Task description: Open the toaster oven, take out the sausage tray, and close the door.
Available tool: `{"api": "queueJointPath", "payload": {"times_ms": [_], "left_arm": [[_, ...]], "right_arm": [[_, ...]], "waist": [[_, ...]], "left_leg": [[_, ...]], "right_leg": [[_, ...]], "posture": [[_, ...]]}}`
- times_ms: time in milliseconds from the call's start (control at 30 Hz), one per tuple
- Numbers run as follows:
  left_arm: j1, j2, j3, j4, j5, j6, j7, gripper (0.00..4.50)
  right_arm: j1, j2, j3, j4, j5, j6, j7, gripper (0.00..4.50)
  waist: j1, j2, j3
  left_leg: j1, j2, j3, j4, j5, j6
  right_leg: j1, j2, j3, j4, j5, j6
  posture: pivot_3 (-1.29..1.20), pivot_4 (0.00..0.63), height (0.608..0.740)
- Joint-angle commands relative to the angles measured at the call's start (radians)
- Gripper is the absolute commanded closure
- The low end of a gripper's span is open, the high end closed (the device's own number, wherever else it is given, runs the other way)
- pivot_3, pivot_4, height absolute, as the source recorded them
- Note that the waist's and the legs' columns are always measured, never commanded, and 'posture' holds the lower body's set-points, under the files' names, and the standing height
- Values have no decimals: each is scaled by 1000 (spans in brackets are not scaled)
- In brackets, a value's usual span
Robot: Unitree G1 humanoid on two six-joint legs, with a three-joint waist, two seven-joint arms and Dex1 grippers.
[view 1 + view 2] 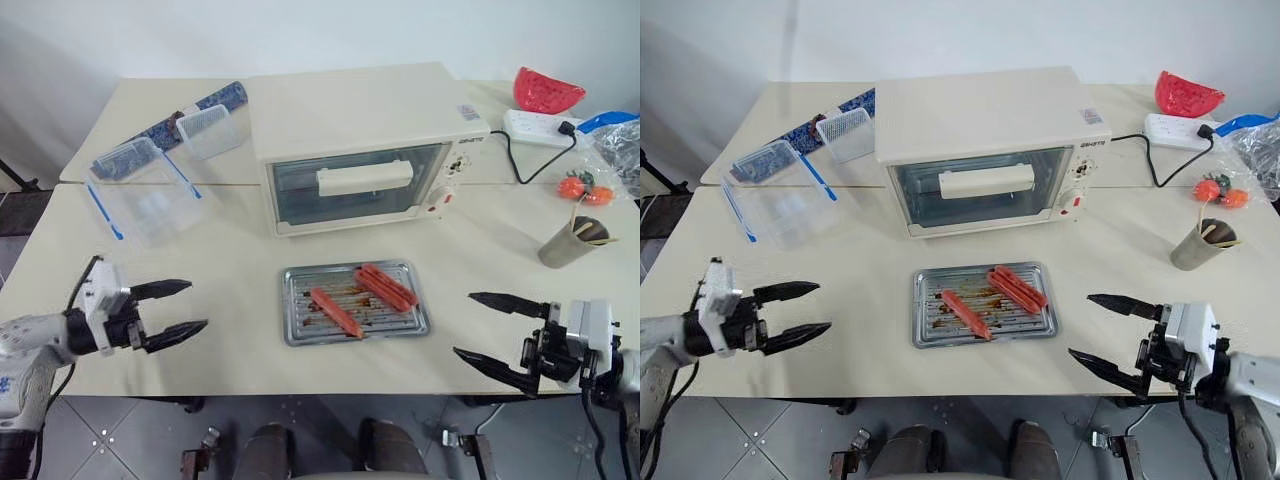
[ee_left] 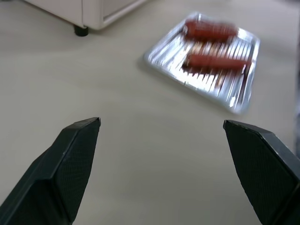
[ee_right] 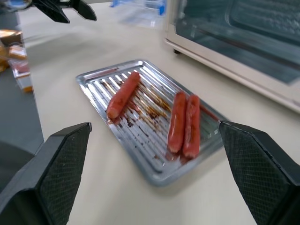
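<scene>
Cream-coloured tables (image 1: pixel 240 340) pushed together under a plain white wall carry the whole scene. At the near edge the left gripper (image 1: pixel 178 310) hovers over the tabletop with its two black fingers spread wide and nothing between them; the right gripper (image 1: pixel 492 332) does the same at the opposite side, jaws apart and empty, pointing inward. Between the two, resting flat on the table and well apart from both, lies the sausage tray (image 1: pixel 355 303): a shiny silver rectangle with a ribbed base, a raised rim and dark grease marks, carrying three red-brown sausages, two side by side and one lying alone. Just beyond it stands the toaster oven (image 1: pixel 360 150), a boxy cream unit with knobs and a red button on its right side and a black cord running off to a power strip (image 1: pixel 540 127). Its door (image 1: pixel 355 185), clear glass with a long cream bar handle, looks shut against the frame. Judging by this, every step appears done: tray out, door closed, both grippers clear.
</scene>
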Motion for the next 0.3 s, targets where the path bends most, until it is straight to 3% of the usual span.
{"api": "queueJointPath", "payload": {"times_ms": [33, 300], "left_arm": [[16, -3, 55, 16, 17, -132, -56, 46], [17, -40, 68, 3, 11, -118, 7, 46]], "right_arm": [[-38, -16, 13, 51, -11, -66, 57, 0], [-64, -15, 23, 139, -39, -159, 99, 0]], "waist": [[0, 0, 0], [-6, 0, 0]], "left_leg": [[0, 0, 0, 0, 0, 0], [1, 1, 3, 1, -1, 1]], "right_leg": [[0, 0, 0, 1, 0, 0], [0, 0, -3, 4, 1, 1]], "posture": [[0, 150, 740], [0, 150, 740]]}}
